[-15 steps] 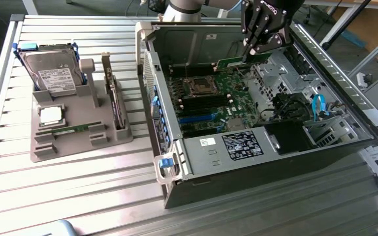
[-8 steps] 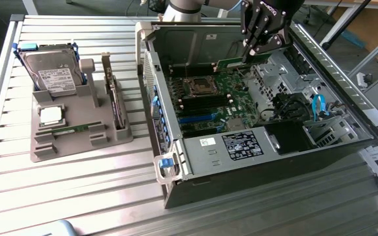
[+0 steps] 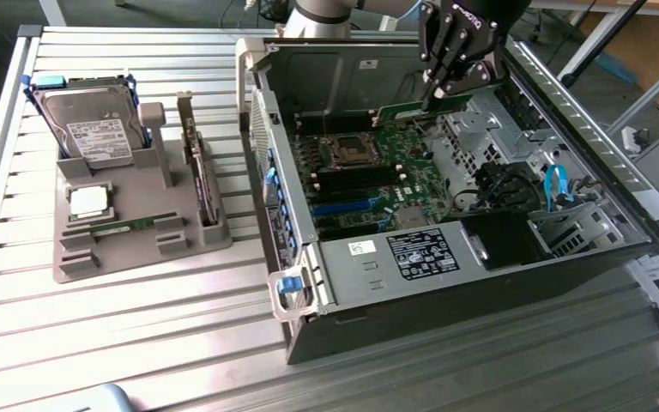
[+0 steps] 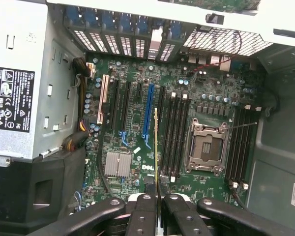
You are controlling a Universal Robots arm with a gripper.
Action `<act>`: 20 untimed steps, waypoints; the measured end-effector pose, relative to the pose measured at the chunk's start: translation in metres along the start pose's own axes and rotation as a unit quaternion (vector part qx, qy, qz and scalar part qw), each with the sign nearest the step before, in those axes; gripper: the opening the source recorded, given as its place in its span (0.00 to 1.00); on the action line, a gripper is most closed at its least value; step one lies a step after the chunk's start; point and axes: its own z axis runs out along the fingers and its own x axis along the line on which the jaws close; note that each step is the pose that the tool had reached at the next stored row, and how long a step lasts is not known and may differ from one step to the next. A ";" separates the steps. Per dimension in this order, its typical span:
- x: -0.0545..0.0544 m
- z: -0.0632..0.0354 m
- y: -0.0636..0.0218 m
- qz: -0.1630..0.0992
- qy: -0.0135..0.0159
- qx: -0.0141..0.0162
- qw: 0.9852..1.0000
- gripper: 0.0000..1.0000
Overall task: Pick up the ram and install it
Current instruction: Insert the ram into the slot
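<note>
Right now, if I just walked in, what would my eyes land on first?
First, the big open computer case in the middle of the metal table, with its green motherboard showing inside. Above the board, the black gripper pinches the ram, a thin green stick. On the exterior view's left stands a grey holder carrying a hard drive.

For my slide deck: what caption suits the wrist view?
End effector holding the ram edge-on above the motherboard, near the memory slots.
</note>
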 end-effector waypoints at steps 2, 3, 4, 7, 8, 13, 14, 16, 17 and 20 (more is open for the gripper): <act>0.000 0.0007 0.0000 0.000 0.000 0.000 1.000 0.13; 0.000 0.0009 0.0000 0.000 0.000 0.000 1.000 0.13; 0.000 0.0011 0.0000 0.000 0.000 0.000 1.000 0.13; 0.000 0.0017 0.0000 0.000 0.000 0.000 1.000 0.13; 0.000 0.0017 0.0000 0.000 0.000 0.000 1.000 0.13; 0.000 0.0024 0.0000 0.000 0.000 0.000 1.000 0.13; 0.000 0.0025 0.0000 0.000 0.000 0.000 1.000 0.13; 0.000 0.0030 0.0000 0.000 0.000 0.000 1.000 0.13; 0.000 0.0032 0.0000 0.000 0.000 0.000 1.000 0.13; 0.000 0.0048 0.0000 0.000 0.000 0.000 1.000 0.13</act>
